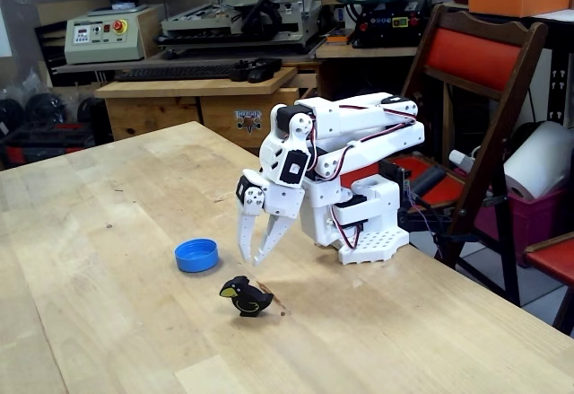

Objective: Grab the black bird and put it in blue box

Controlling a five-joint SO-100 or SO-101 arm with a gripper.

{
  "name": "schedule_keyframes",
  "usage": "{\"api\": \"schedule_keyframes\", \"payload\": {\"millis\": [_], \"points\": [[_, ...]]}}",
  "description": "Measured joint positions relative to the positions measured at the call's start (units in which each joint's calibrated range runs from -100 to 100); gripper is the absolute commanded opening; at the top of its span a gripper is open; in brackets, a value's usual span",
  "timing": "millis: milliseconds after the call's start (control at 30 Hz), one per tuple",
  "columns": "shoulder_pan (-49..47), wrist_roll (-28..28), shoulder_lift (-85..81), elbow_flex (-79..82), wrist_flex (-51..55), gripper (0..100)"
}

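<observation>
The black bird (246, 296), with a yellow face patch and a dark base, stands upright on the wooden table (108, 232) in the fixed view. To its upper left lies the blue box (196, 255), a shallow round dish with nothing in it. My white gripper (250, 258) hangs pointing down between them, just above and behind the bird and right of the dish. Its fingertips nearly meet, with a narrow gap higher up, and they hold nothing.
The arm's white base (363, 228) sits near the table's right edge. A red folding chair (475, 98) stands behind it. A paper towel roll (538, 162) and workshop benches fill the background.
</observation>
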Motion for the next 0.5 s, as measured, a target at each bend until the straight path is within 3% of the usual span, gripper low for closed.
{"api": "schedule_keyframes", "payload": {"millis": [500], "points": [[0.0,0.0,0.09,-19.31,0.0,4]]}}
